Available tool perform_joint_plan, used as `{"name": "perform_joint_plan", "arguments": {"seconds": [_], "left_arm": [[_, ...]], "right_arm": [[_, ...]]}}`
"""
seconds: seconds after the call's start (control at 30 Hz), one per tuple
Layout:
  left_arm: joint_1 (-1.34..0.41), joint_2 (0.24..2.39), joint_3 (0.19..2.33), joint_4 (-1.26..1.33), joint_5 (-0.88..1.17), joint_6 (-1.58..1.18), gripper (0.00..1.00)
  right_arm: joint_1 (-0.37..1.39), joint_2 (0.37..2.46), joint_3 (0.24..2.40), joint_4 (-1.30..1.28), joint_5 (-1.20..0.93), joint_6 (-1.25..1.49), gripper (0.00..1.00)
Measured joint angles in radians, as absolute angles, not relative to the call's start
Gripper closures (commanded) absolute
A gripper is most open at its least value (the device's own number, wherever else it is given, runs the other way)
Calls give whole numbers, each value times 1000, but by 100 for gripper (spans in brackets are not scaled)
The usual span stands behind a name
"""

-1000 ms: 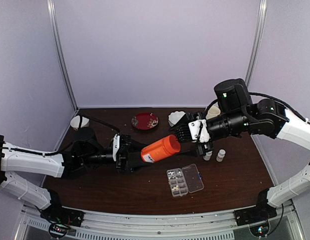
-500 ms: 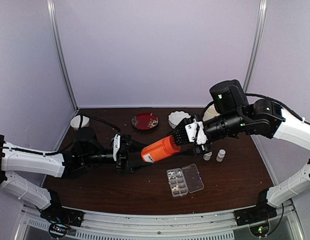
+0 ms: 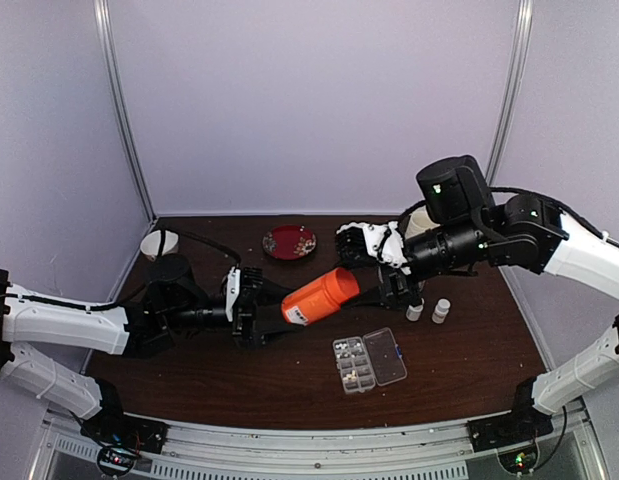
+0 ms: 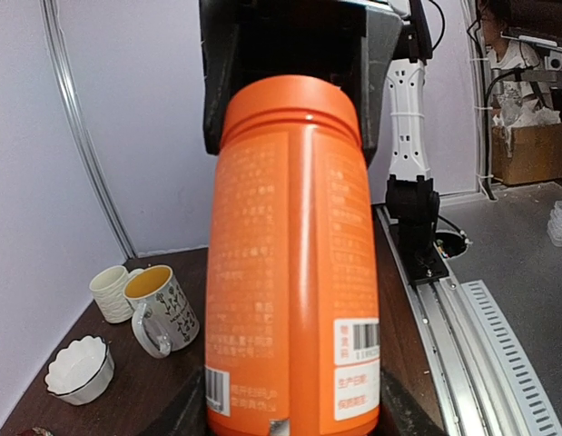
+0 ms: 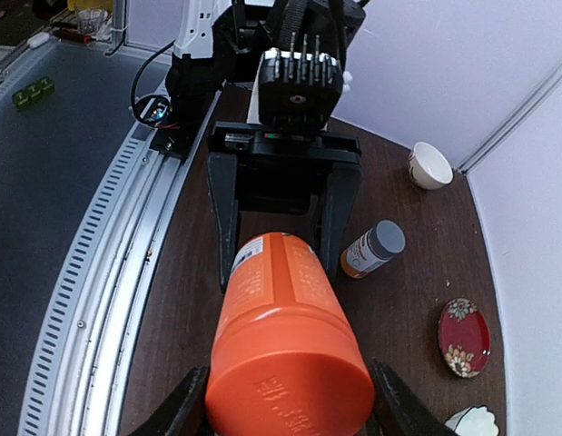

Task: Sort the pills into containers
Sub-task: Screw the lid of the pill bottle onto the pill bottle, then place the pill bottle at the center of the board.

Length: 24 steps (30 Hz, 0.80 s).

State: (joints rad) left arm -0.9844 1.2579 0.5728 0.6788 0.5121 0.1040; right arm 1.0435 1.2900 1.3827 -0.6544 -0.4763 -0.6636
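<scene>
Step in hand is judged to be cap removal from the orange bottle [image 3: 319,297]. The bottle is held tilted above the table [image 3: 239,380], with its base pinched by the left claw [image 3: 269,305]. Its cap end is taken between the fingers of the right claw [image 3: 371,268], and in the right wrist view the pads appear pressed on both sides. For a clean turn, the base should be gripped firmly and the twist made about the bottle's own axis. The mouth is best tipped slightly up so nothing is spilled. The cap should be drawn straight off, away from the left claw. The pill box [image 3: 369,362] lies below the right claw toward the near edge, lid open. Pale specks [image 3: 355,375] are seen in its compartments and are taken for pills, though they are too small to be sure. Room is tight under the right claw, where two small white bottles [image 3: 429,311] stand close beneath it. A white bowl [image 3: 354,236] sits just behind it — a red dish [image 3: 290,242] further left. Open air is left above and between the claws.
</scene>
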Motion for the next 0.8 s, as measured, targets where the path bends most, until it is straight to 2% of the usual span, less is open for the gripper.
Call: {"name": "perform_joint_plan", "arguments": {"seconds": [0.5,0.8], "left_arm": [[-1000,1258,573,593,501,79,100],[-1003,1258,572,566,484,95,100]], "right_arm": [[1113,1351,1469,-820,-308,79,90],[1112,1367,1476,-863,-313,270,92]]}}
